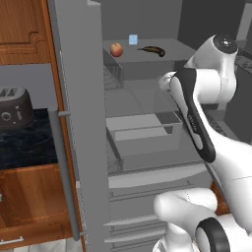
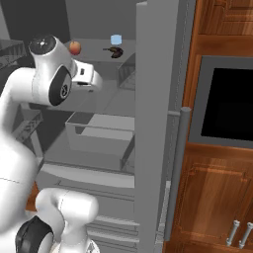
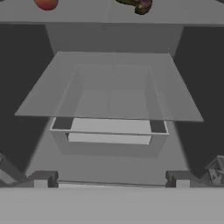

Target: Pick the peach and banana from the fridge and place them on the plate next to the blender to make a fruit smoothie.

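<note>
Orange-red peach beside dark curved banana; hand open, empty.

In my hand view the top edge crops the round orange-red peach and the dark curved banana, and I cannot judge the gripper's spread.

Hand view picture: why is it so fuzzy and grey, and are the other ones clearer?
Hand view: soft, washed-out, the peach and banana cut off at the top edge. Left base view: sharper, fruit colours clear on the fridge shelf. Right base view: also sharper, fridge interior dim.
</note>
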